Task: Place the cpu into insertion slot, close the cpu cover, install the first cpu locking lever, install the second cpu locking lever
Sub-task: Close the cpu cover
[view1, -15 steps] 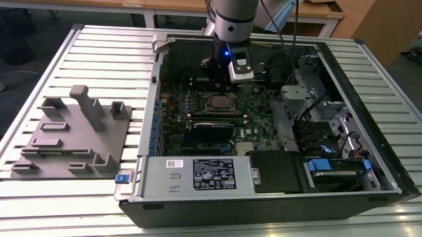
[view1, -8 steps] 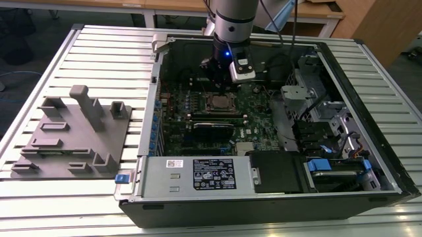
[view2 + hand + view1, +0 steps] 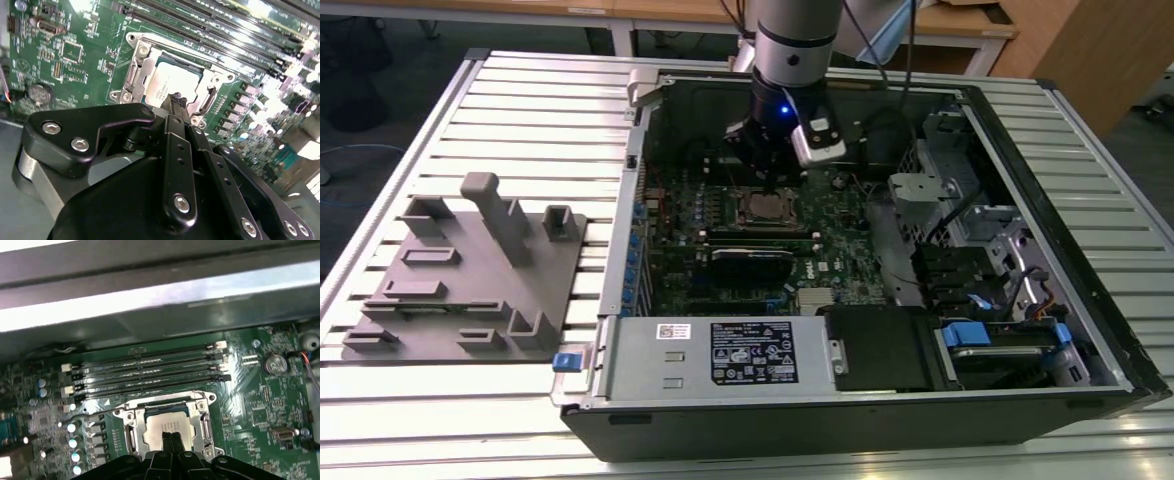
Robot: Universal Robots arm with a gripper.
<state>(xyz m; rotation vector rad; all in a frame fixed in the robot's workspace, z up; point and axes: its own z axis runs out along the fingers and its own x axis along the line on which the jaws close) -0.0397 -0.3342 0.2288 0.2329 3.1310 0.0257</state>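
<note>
The cpu [image 3: 765, 208] [image 3: 170, 84] [image 3: 159, 429], with its dull silvery top, lies flat in the insertion slot [image 3: 736, 224] on the green board. The cpu cover [image 3: 136, 69] [image 3: 165, 399], a silver frame, lies down around it, and the chip shows through its window. My gripper [image 3: 769, 180] [image 3: 174, 104] [image 3: 171, 436] hangs just above the chip. In both wrist views its two black fingers are pressed together with nothing between them. A thin metal lever [image 3: 95, 412] runs out from one side of the socket; I cannot tell whether it is latched.
The open computer case [image 3: 638, 200] lies on a slatted table. A grey box with a black-and-white label [image 3: 720, 350] sits at the case's near edge. Long memory slots [image 3: 150, 367] run beside the socket. A grey fixture plate [image 3: 467, 280] stands at the exterior view's left.
</note>
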